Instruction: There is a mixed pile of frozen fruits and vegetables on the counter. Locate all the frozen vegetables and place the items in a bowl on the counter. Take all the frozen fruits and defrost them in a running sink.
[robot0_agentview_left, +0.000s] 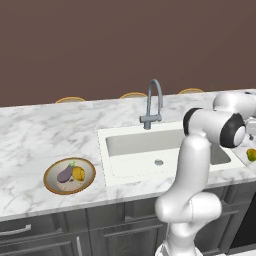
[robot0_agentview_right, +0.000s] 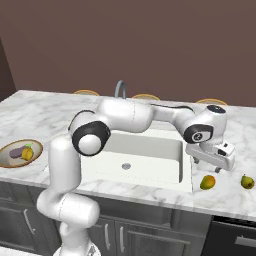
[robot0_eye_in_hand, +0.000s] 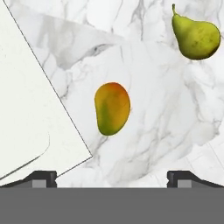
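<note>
Two frozen fruits lie on the white marble counter (robot0_agentview_right: 225, 200) right of the sink (robot0_agentview_right: 132, 157): an orange-green oval one (robot0_eye_in_hand: 112, 108) (robot0_agentview_right: 208, 182) and a yellow-green pear-shaped one (robot0_eye_in_hand: 195, 38) (robot0_agentview_right: 247, 182). My gripper (robot0_agentview_right: 206, 166) (robot0_eye_in_hand: 112, 179) hangs open just above the oval fruit, its fingertips (robot0_eye_in_hand: 41, 177) wide apart with nothing between them. Far left, the tan-rimmed bowl (robot0_agentview_left: 50, 170) (robot0_agentview_right: 35, 146) holds the frozen vegetables: a purple eggplant (robot0_agentview_left: 65, 173) (robot0_agentview_right: 17, 152) and a rounded yellow one (robot0_agentview_left: 78, 173) (robot0_agentview_right: 27, 153).
The grey gooseneck tap (robot0_agentview_left: 152, 105) stands behind the sink basin (robot0_agentview_left: 160, 150); no water shows. The sink's raised edge (robot0_eye_in_hand: 26, 109) lies close beside the oval fruit. Tan-rimmed discs (robot0_agentview_left: 70, 99) peek over the counter's back edge. Dark cabinets (robot0_agentview_left: 100, 235) run below.
</note>
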